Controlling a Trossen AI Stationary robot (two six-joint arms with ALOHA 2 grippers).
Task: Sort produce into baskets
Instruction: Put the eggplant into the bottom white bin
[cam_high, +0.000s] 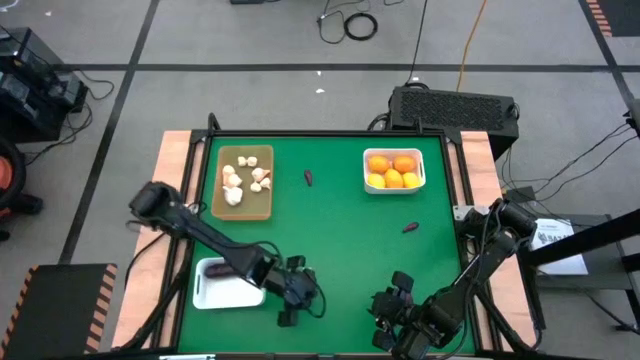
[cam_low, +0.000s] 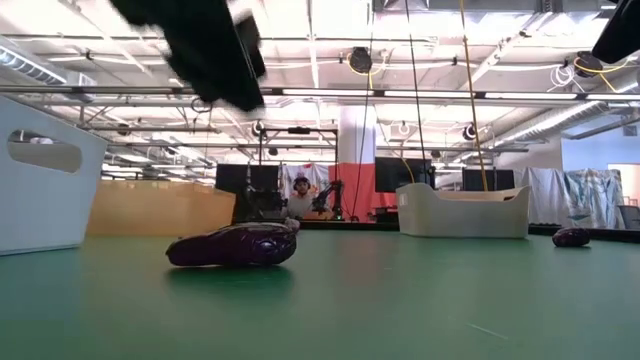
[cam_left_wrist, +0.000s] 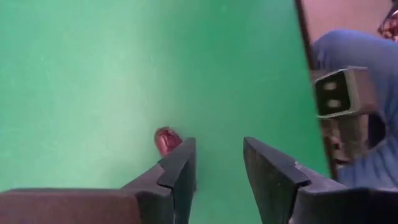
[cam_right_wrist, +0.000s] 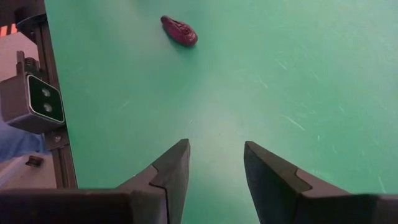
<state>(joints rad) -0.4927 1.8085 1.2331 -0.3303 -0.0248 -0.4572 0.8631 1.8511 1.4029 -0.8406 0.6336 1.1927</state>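
Eggplant (cam_low: 232, 245) nearest the low camera: glossy purple, lying flat on mat (cam_high: 340, 240), clear all round. Probably light, slightly soft, slick skin; best pinched across the fat middle, gently. Left gripper (cam_high: 297, 300) above near edge beside white tray (cam_high: 228, 284), jaws part open, nothing between; small dark red piece (cam_left_wrist: 166, 140) just past one finger. Right gripper (cam_high: 393, 315) also near edge, jaws part open, empty. Further out: second purple piece (cam_high: 411, 228) loose right of centre, third (cam_high: 309, 178) mid-mat. Far side: garlic (cam_high: 245, 180) in tan tray (cam_high: 243, 212), citrus (cam_high: 392, 170) in white bin (cam_high: 394, 187).
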